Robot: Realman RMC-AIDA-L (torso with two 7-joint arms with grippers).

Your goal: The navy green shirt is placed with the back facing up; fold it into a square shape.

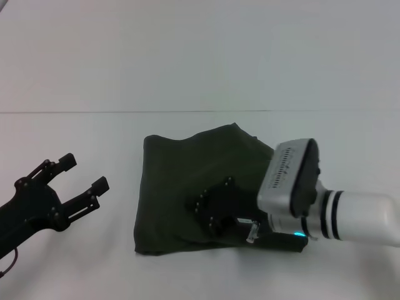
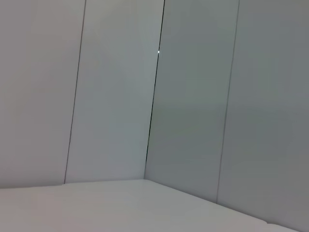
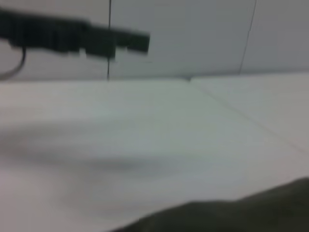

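Here the navy green shirt (image 1: 187, 194) lies in the lower centre of the head view on the white table (image 1: 75, 137), already gathered into a rough, compact block with a rumpled upper right edge, so it looks well along toward a square. The right gripper (image 1: 212, 209) sits low over the cloth's lower right part, probably to press or catch a fold; whether its fingers are apart or closed on fabric cannot be told. The left gripper (image 1: 84, 174) waits at the lower left, fingers spread and empty, clear of the shirt's left edge, likely keeping out of the way.
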